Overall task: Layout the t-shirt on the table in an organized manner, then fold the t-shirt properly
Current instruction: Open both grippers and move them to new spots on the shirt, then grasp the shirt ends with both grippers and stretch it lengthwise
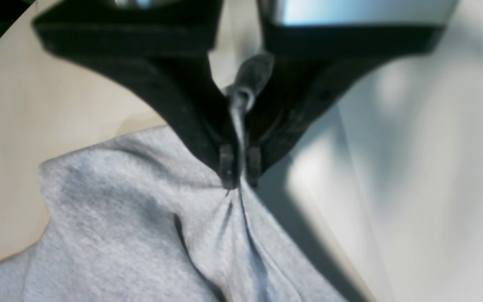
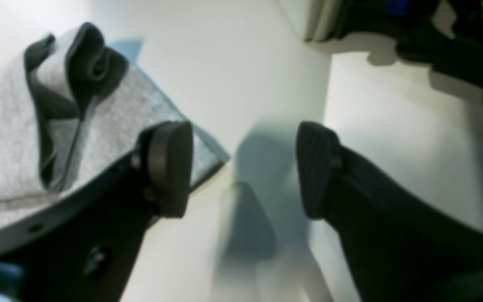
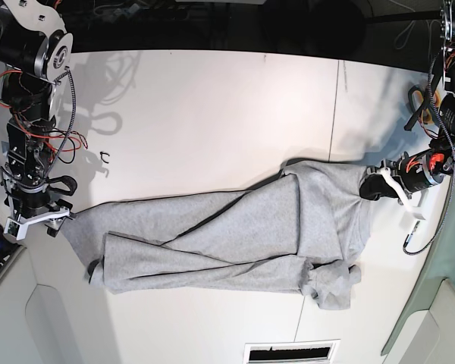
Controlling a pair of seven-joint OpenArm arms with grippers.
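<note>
The light grey t-shirt (image 3: pixel 235 235) lies stretched in a long, creased band across the white table (image 3: pixel 212 114). At its right end my left gripper (image 3: pixel 373 186) is shut on a pinched fold of the cloth. The left wrist view shows that fold bunched between the black fingertips (image 1: pixel 228 167), with the t-shirt (image 1: pixel 120 209) hanging down from them. My right gripper (image 3: pixel 59 216) is at the shirt's left edge. In the right wrist view this gripper (image 2: pixel 243 167) is open, with a corner of the t-shirt reaching in between its pads. The t-shirt (image 2: pixel 6 126) with its dark collar lies beside the left pad (image 2: pixel 170 167).
A thin dark seam (image 3: pixel 335 114) crosses the table. A grey-green panel (image 3: pixel 440 318) borders the lower right corner. A small dark hook (image 3: pixel 104 157) lies near the right arm's base, and a white slotted plate (image 3: pixel 292 353) sits at the front edge.
</note>
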